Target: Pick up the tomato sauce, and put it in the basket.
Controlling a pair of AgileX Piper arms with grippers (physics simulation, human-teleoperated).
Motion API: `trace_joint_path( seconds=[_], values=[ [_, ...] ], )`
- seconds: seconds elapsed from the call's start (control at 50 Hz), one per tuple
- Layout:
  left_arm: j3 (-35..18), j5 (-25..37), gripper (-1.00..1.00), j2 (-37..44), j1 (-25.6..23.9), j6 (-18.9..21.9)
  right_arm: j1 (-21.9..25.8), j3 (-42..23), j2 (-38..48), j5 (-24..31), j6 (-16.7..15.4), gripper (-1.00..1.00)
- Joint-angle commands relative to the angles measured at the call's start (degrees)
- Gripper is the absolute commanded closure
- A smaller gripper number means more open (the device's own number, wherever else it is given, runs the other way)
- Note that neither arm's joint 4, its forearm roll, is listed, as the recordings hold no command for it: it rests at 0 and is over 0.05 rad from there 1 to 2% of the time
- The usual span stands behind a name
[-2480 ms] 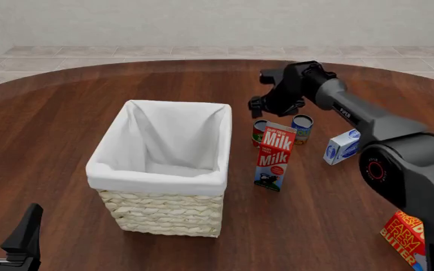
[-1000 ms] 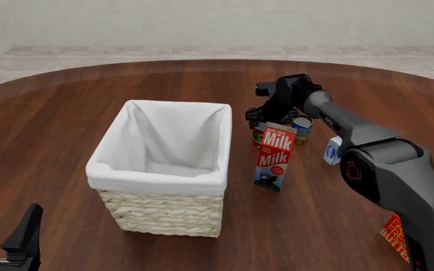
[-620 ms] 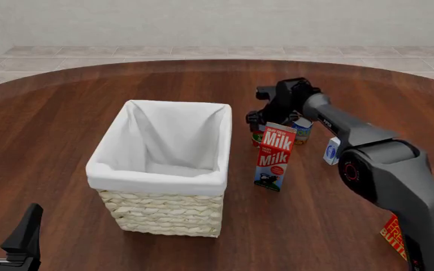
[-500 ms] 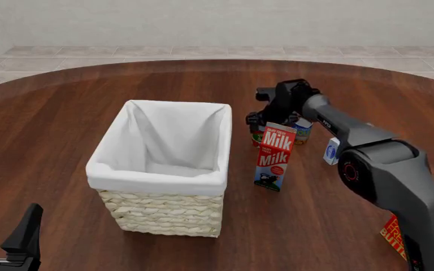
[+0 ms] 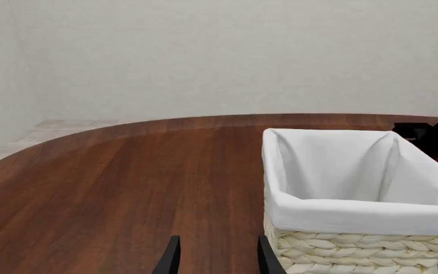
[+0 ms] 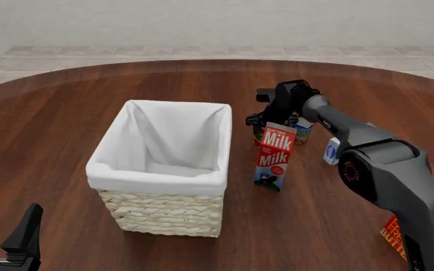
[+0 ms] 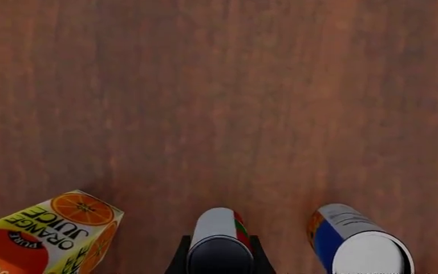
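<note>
The basket (image 6: 160, 169) stands empty on the table (image 6: 66, 113), so nothing is delivered yet; lifting and carrying are left. My right fingers (image 7: 219, 260) straddle the tomato sauce (image 7: 219, 240), close either side, but I cannot tell whether they grip. It stands upright, long axis vertical, behind the milk carton (image 6: 274, 157), beside the blue can (image 7: 356, 242). My left fingers (image 5: 215, 257) hang apart, idle.

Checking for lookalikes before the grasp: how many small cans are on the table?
2. The tomato sauce stands between the right gripper fingers; the blue-labelled can stands apart beside it. Others may be hidden behind the milk carton.
</note>
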Motion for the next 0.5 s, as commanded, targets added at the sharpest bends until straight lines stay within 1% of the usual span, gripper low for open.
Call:
trace_joint_path(
  seconds=[0.02,0.2,0.32,0.4,0.46,0.5],
  values=[
    [-0.1,-0.1,-1.0,0.2,0.2,0.0,0.1,0.6,-0.5,-0.1,0.9,1.0],
    [-0.1,0.2,-1.0,-0.1,0.2,0.0,1.0,0.1,-2.1,0.1,1.3,1.0],
    [-0.1,-0.1,-1.0,0.2,0.2,0.0,1.3,0.0,-3.5,0.1,1.1,1.0],
    [-0.1,-0.1,-1.0,0.2,0.2,0.0,1.8,-0.6,-5.1,-0.4,0.3,1.0],
    [-0.1,0.2,-1.0,-0.1,0.2,0.0,1.9,-1.0,-5.8,-0.4,0.4,1.0],
    [-0.1,0.2,-1.0,-0.1,0.1,0.0,2.0,-1.6,-6.2,0.3,0.4,1.0]
  ],
)
